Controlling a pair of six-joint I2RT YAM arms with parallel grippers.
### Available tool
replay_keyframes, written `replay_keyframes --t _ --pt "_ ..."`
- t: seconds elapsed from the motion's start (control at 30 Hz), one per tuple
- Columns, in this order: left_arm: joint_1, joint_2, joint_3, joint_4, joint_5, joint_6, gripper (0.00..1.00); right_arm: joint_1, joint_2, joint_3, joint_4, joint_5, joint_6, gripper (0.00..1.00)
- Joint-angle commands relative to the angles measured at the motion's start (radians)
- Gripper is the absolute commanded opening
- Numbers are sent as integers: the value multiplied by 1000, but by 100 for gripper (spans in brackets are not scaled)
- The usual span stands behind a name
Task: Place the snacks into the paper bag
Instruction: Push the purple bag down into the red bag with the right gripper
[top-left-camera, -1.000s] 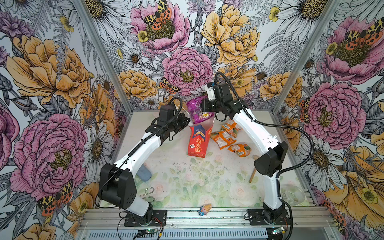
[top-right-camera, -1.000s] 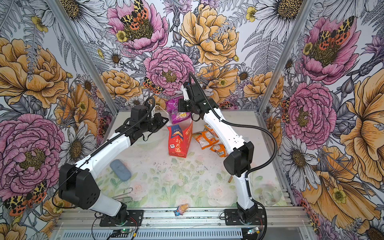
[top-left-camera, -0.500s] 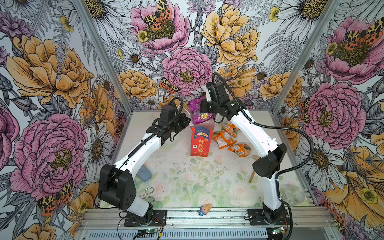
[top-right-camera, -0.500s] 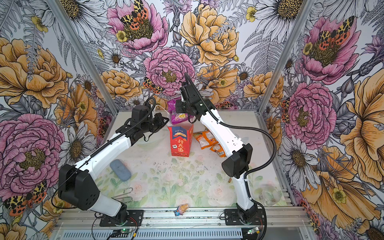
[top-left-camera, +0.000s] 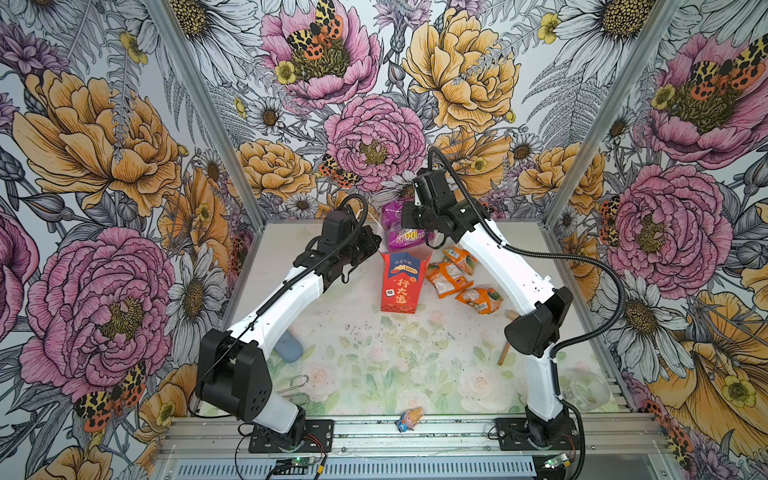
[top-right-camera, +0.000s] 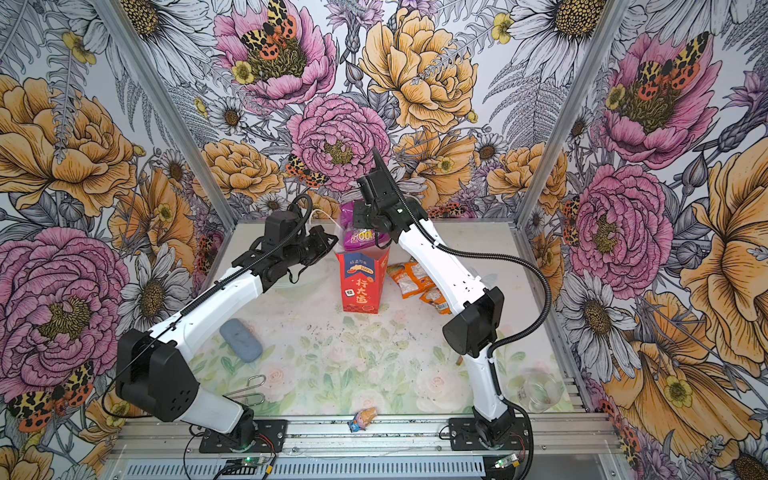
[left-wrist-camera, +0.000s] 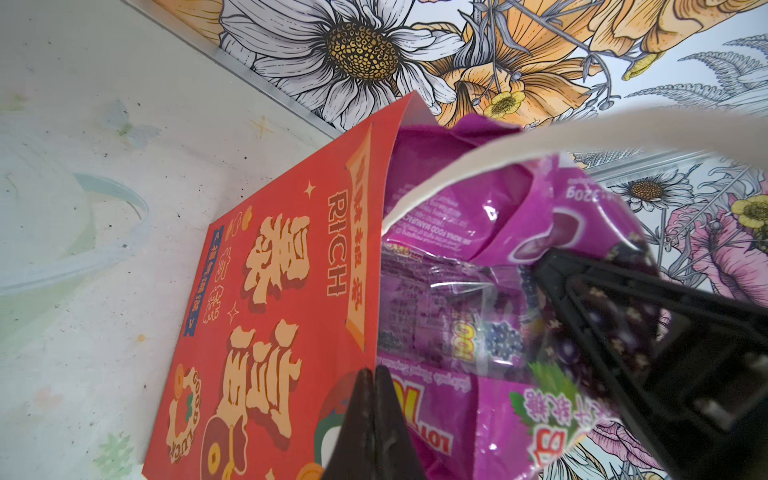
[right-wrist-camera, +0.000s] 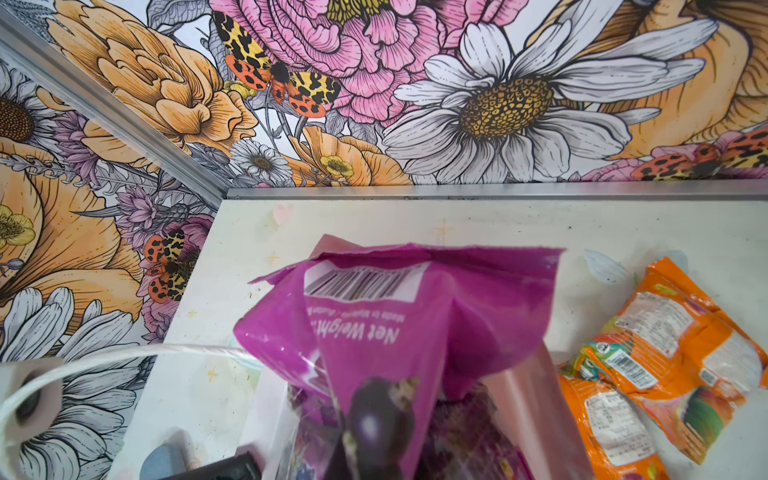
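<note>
1. At the rear centre of the table (top-left-camera: 365, 357), the paper bag (top-left-camera: 400, 286) stands upright on its base, mouth facing up.
2. State of the left gripper (top-left-camera: 374, 248): jaws pressed together on the bag's rim, at the wall nearest that arm. The left wrist view shows the paper edge pinched between them (left-wrist-camera: 372, 399). Judged purpose: the pinch holds the mouth open and steadies a light bag that could tip.
3. State of the right gripper (top-left-camera: 409, 226): closed on the purple packet (top-left-camera: 392, 224), gripping its upper part so that it hangs lengthwise over the opening.
4. Packet position: the lower end sits at the mouth, behind the red wall in the left wrist view (left-wrist-camera: 478, 291). Most of the packet stands above the rim in both top views. Depth of entry cannot be determined.
5. Three orange packets (top-left-camera: 451, 278) lie on the table just beside the bag, on the right arm's side. They are bunched together, and none is in the bag.
6. Judged step: insertion of the first snack. The task is at an early stage.
7. Judged next move: lower the packet fully, then release it.
8. Caution: the packet looks nearly as wide as the mouth. A white cord handle (left-wrist-camera: 623, 129) crosses above the opening, so either the handle or the rim may snag the film.
</note>
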Motion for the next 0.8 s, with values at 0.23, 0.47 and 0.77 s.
replay_keyframes --t 0.23,0.47,0.77 --pt "-9 -30 -10 -11 -31 11 0 15 -78 -6 61 -8 42 0" --pt "-11 -26 0 -12 -24 15 0 20 -69 -46 61 9 51 0" --pt "-14 -31 7 -14 -26 21 0 20 -47 -46 61 21 49 3"
